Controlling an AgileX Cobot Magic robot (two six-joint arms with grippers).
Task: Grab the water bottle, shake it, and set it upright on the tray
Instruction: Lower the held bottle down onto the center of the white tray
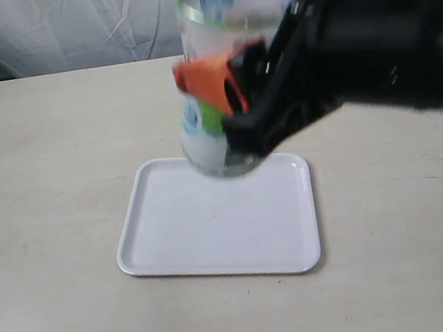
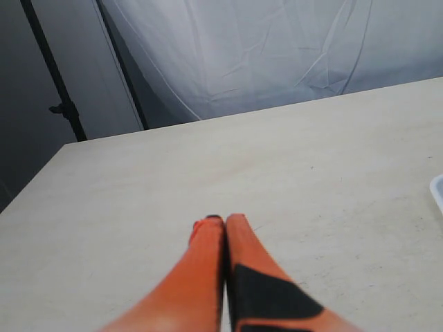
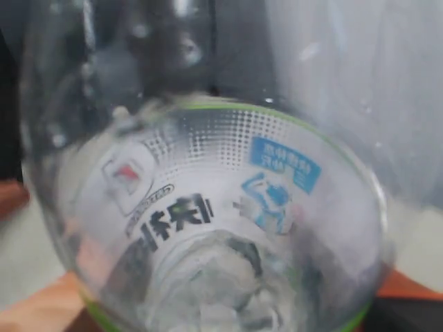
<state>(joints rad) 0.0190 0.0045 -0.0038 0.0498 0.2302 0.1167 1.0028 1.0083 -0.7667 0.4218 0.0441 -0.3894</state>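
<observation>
The water bottle (image 1: pixel 211 75) hangs blurred in the air above the far edge of the tray (image 1: pixel 214 226), held by my right gripper (image 1: pixel 222 90), which is shut on its labelled middle. Its cap is not visible. In the right wrist view the clear bottle (image 3: pixel 208 207) fills the picture, label print and blue patch showing through the plastic, with orange fingers (image 3: pixel 41 304) at the sides. My left gripper (image 2: pixel 225 220) is shut with nothing in it, hovering over bare tabletop; it is outside the exterior view.
The flat white tray lies on a pale tabletop (image 1: pixel 42 203). A white curtain (image 1: pixel 82 28) hangs behind the table. A corner of the tray (image 2: pixel 437 190) shows in the left wrist view.
</observation>
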